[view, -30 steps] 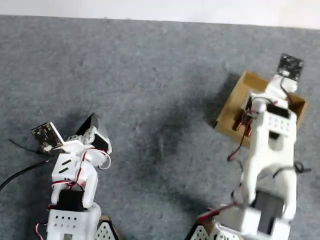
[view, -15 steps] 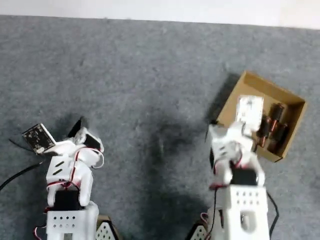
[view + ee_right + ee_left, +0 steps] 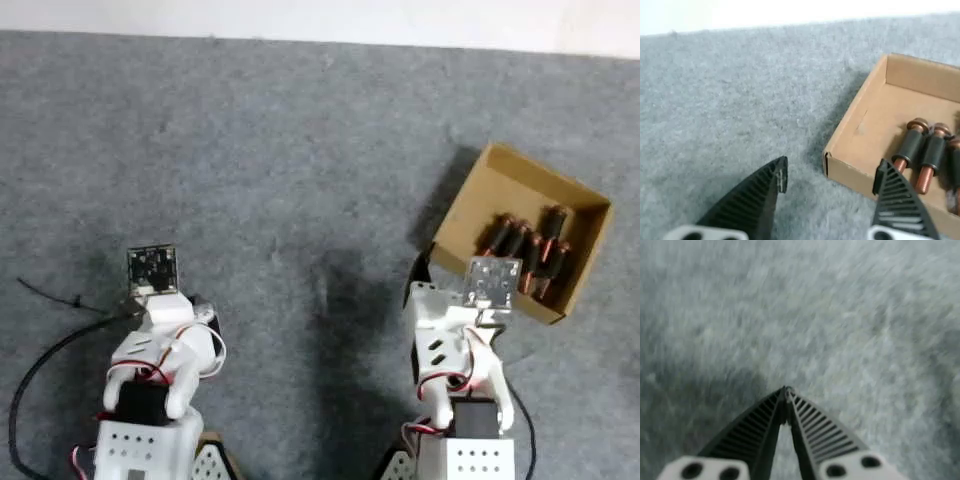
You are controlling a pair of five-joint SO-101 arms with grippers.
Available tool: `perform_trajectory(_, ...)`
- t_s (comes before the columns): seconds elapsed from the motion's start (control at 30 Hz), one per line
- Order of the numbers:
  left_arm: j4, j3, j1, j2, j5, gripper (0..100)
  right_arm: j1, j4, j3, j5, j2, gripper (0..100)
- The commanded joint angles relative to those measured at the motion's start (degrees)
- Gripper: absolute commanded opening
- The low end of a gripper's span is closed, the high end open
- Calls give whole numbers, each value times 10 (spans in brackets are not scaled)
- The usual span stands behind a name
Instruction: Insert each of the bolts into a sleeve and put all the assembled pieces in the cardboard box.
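The cardboard box [image 3: 497, 187] lies at the right of the grey carpet. Several copper bolts in black sleeves [image 3: 525, 252] lie side by side in its near half. In the right wrist view my right gripper [image 3: 832, 176] is open and holds nothing, low over the carpet just short of the box's near corner [image 3: 852, 170]. Three of the sleeved bolts [image 3: 915, 146] show past the box wall. My left gripper [image 3: 786, 391] is shut with nothing in it, its tips touching above bare carpet. Both arms are folded back close to their bases, the left arm [image 3: 160, 345] and the right arm [image 3: 452, 345].
Grey carpet [image 3: 300, 160] covers the table, bounded by a pale edge at the back. A black cable [image 3: 40, 345] trails beside the left arm's base. The box stands just beyond and to the right of the right arm.
My right arm has drawn back from over the box to its base, uncovering the sleeved bolts inside. The left arm has folded back and turned to face straight ahead.
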Motion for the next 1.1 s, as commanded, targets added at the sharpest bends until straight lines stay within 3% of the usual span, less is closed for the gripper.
perform_trajectory(0.0, 45, 15, 10, 2, -41, 7, -3, 39, 92, -4, -1, 245)
perform_trajectory(0.13, 105, 15, 6, -2, -66, 7, -3, 141, 92, -4, -2, 245)
perform_trajectory(0.33, 118, 14, -93, -3, -76, 7, -3, 335, 92, -4, -6, 245)
perform_trajectory(0.43, 118, 14, -118, -3, -76, 7, -3, 348, 92, -4, -22, 245)
perform_trajectory(1.07, 118, 14, -118, -3, -76, 6, -3, 349, 92, -4, -23, 245)
